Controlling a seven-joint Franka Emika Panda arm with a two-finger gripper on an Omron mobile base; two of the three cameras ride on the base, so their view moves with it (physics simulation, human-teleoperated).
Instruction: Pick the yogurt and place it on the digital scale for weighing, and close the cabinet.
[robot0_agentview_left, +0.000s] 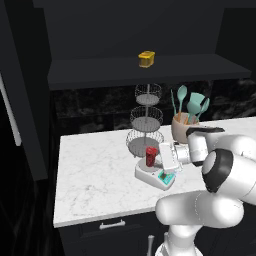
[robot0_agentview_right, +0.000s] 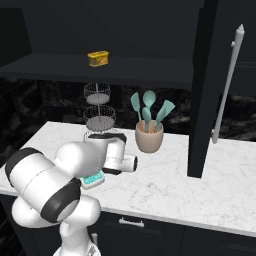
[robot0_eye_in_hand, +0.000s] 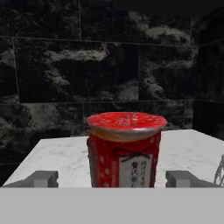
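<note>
Hand view shows the yogurt (robot0_eye_in_hand: 125, 148), a red cup with a red patterned foil lid and a white label bearing dark characters too small to read, upright between the two grey fingertips (robot0_eye_in_hand: 43, 178) of the claw (robot0_eye_in_hand: 114, 179), which stands open with a gap on each side. Left base view shows the yogurt (robot0_agentview_left: 151, 156) standing on the digital scale (robot0_agentview_left: 153, 176) on the white marble surface (robot0_agentview_left: 95, 170), in front of the tiered wire basket stand (robot0_agentview_left: 145, 120). The black cabinet (robot0_agentview_right: 220, 75) door hangs open.
</note>
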